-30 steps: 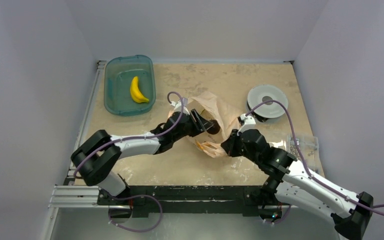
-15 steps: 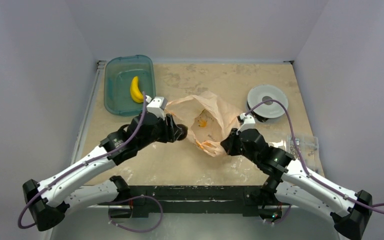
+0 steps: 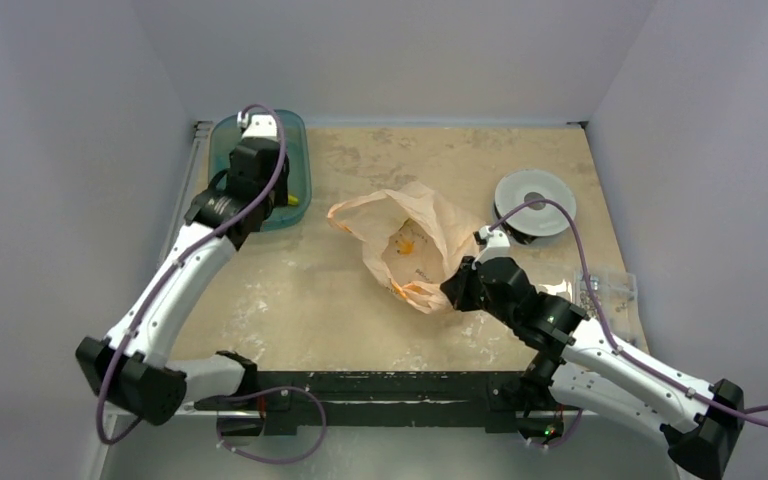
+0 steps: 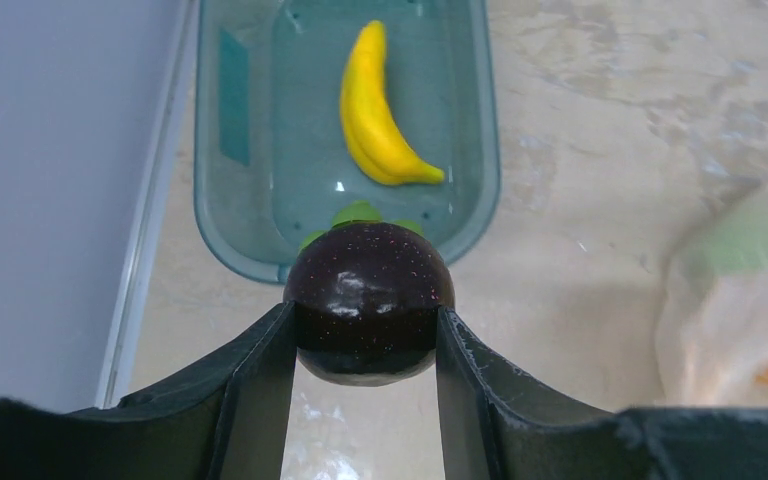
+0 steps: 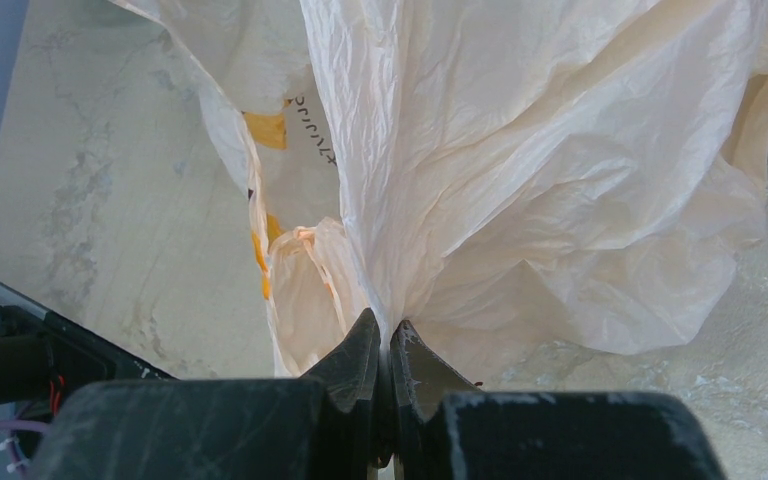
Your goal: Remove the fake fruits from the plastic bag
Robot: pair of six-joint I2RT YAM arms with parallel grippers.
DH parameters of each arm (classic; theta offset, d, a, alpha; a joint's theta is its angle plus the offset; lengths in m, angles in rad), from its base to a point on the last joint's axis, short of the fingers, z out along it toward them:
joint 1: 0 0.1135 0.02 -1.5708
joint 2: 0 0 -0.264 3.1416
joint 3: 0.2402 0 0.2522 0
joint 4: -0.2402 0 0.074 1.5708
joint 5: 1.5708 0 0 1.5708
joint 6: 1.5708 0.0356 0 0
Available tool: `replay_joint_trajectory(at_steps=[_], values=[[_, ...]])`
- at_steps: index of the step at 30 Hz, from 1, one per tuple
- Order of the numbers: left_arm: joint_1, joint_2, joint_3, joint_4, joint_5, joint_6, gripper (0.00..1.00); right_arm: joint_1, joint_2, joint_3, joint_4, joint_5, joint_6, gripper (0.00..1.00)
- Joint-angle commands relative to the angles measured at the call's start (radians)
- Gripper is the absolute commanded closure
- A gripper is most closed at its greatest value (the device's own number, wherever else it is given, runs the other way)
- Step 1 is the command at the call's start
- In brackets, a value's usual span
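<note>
My left gripper (image 4: 365, 330) is shut on a dark round fake fruit (image 4: 368, 300) with green leaves, held above the near end of the teal tub (image 4: 215, 215). A yellow banana (image 4: 375, 110) lies in the tub. In the top view the left gripper (image 3: 250, 195) hangs over the tub (image 3: 222, 140). The peach plastic bag (image 3: 410, 245) lies mid-table, with orange shapes showing through it. My right gripper (image 5: 388, 345) is shut on a pinched fold of the bag (image 5: 520, 150) at its near right edge, also seen in the top view (image 3: 457, 290).
A grey round disc (image 3: 535, 200) sits at the back right. A clear packet of metal parts (image 3: 605, 290) lies at the right edge. A metal rail (image 3: 175, 230) runs along the table's left side.
My left arm has drawn the dark fruit out of the bag and swung it left and back to over the tub. The right gripper has kept its hold on the bag.
</note>
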Motion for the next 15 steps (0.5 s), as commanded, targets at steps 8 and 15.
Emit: replay_joint_trajectory(at_steps=[8,15], values=[[0.324,0.556,0.339,-0.019,0.191,0.012,0.91,0.002,-0.001,0.018,0.025,0.025,-0.003,1.0],[0.345,0.732,0.398,-0.096,0.248,0.014,0.88,0.002,-0.003,0.018,0.03,0.014,-0.006,1.0]])
